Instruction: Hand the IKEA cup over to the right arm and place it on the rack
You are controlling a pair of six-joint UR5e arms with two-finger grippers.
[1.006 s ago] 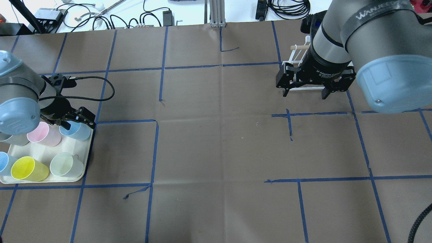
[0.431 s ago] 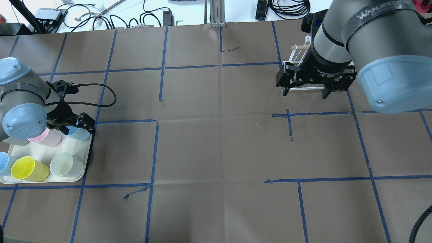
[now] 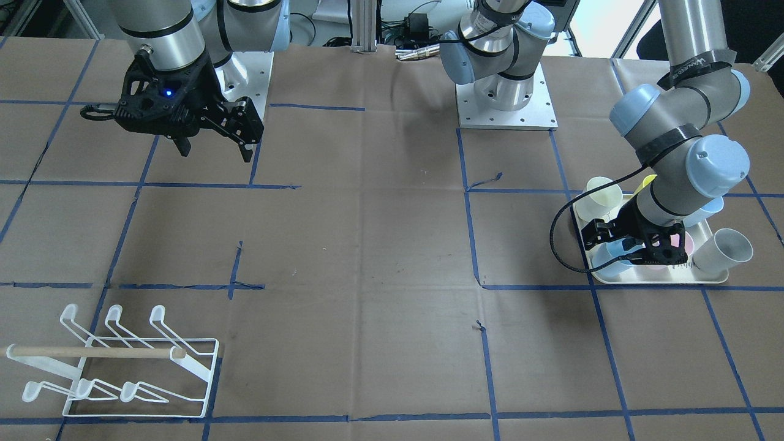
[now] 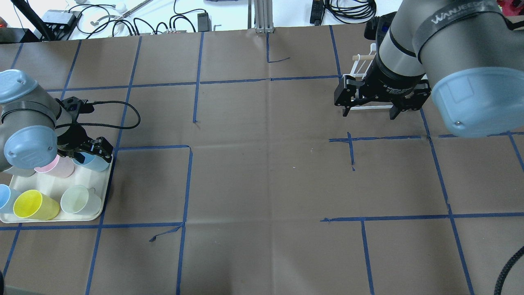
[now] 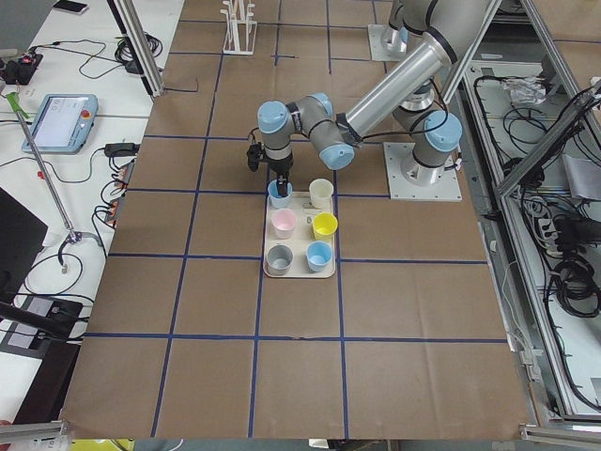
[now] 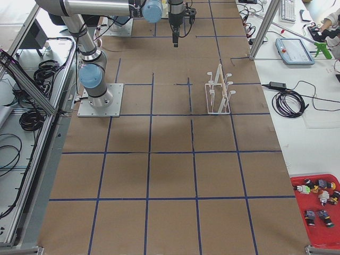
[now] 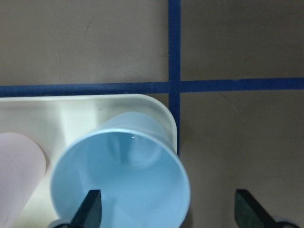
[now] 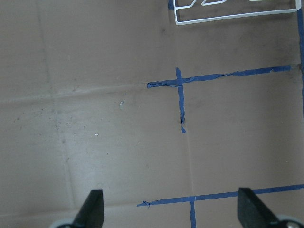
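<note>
A light blue cup (image 7: 121, 175) stands in the far right corner of the cream tray (image 4: 104, 184); it also shows in the overhead view (image 4: 96, 162). My left gripper (image 7: 168, 211) is open and low over it, with one finger inside the cup and the other outside its wall, seen from overhead (image 4: 89, 150) too. My right gripper (image 4: 370, 114) is open and empty, held above the table just in front of the white wire rack (image 3: 122, 367). From overhead the rack (image 4: 360, 65) is partly hidden behind the right arm.
The tray also holds a pink cup (image 4: 57, 168), a yellow cup (image 4: 35, 205), a pale green cup (image 4: 80, 200) and another blue cup (image 4: 5, 196). Brown paper with blue tape lines covers the table. Cables lie beyond the far edge.
My left gripper has moved down and slightly left onto the light blue cup, and its jaws look narrower. The right arm has not moved.
</note>
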